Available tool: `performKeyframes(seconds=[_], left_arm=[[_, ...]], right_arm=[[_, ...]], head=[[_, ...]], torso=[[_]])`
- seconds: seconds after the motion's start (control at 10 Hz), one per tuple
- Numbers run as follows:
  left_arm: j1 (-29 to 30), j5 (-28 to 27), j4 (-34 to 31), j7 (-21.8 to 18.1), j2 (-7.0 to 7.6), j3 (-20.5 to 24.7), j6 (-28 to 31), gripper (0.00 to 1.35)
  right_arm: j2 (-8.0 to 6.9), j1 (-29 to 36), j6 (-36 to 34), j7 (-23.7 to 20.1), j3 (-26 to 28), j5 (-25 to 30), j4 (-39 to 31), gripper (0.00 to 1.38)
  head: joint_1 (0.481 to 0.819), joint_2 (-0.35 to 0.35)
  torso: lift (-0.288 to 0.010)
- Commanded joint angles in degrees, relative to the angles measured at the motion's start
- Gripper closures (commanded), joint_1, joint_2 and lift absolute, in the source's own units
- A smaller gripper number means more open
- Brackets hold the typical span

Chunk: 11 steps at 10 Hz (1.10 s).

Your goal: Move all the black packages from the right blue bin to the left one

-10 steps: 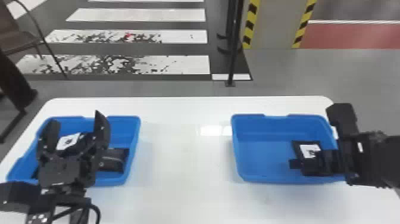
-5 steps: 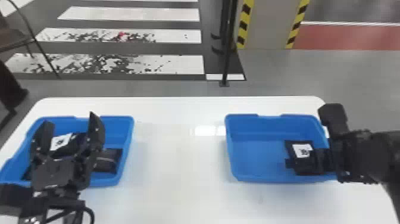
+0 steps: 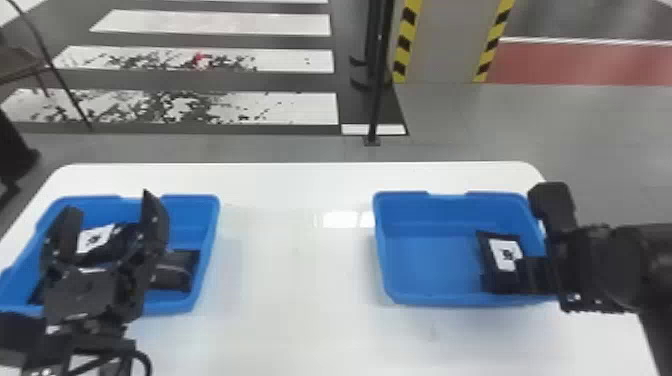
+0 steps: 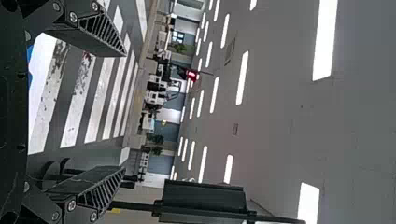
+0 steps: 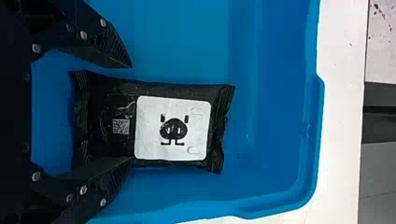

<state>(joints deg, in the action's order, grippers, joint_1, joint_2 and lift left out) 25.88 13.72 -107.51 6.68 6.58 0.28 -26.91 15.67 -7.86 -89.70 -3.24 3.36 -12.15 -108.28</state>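
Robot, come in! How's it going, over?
Right gripper open over black package in right blue bin. Left gripper open, near left blue bin. Nothing visibly blocking package.

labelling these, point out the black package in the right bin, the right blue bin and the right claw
black package (image 5: 105, 100): right wrist view, its dark wrapper
right blue bin (image 3: 400, 211): head view, inner back wall
right claw (image 5: 131, 113): right wrist view, between its fingertips

Two open blue bins on white bench (image 3: 295, 280): right blue bin (image 3: 425, 265); left blue bin (image 3: 202, 220) at its 9 o'clock. In right bin, toward 4 o'clock: one black package (image 5: 102, 102), flat, glossy, crimped ends, white pig-face label (image 5: 196, 126) up. In left bin: white-labelled black package (image 3: 122, 235) near middle, partly hidden; another black package (image 3: 175, 265) toward 4 o'clock.
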Motion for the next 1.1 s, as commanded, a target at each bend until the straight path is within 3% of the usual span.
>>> performKeyframes(seconds=[0.0,0.1,0.2,0.6,1.0], left_arm=[[0.13,0.45,0.00,0.00,-0.08,0.18,0.05,0.20],[0.27,1.02,0.00,-0.09,-0.08,0.29,0.33,0.20],[0.41,1.02,0.00,-0.09,-0.16,0.29,0.33,0.21],[0.55,1.59,0.00,-0.09,-0.16,0.18,-0.38,0.21],[0.27,2.05,0.00,1.85,-0.16,-1.76,-7.41,0.21]], right_arm=[[-0.03,-0.16,2.09,0.08,0.29,-2.14,1.61,0.77],[-0.12,0.26,4.48,0.16,0.41,-3.16,1.89,1.14],[-0.64,1.67,7.44,0.60,1.09,-3.74,0.63,1.21],[-1.17,6.59,18.55,0.60,2.12,-6.36,-1.20,1.24],[-1.17,7.15,33.31,-9.15,1.44,-7.16,-2.32,1.24]], head=[[0.695,-0.037],[0.695,-0.032],[0.695,-0.021],[0.695,-0.008],[0.695,0.032]], torso=[[-0.154],[-0.154],[-0.154],[-0.154],[-0.154]])
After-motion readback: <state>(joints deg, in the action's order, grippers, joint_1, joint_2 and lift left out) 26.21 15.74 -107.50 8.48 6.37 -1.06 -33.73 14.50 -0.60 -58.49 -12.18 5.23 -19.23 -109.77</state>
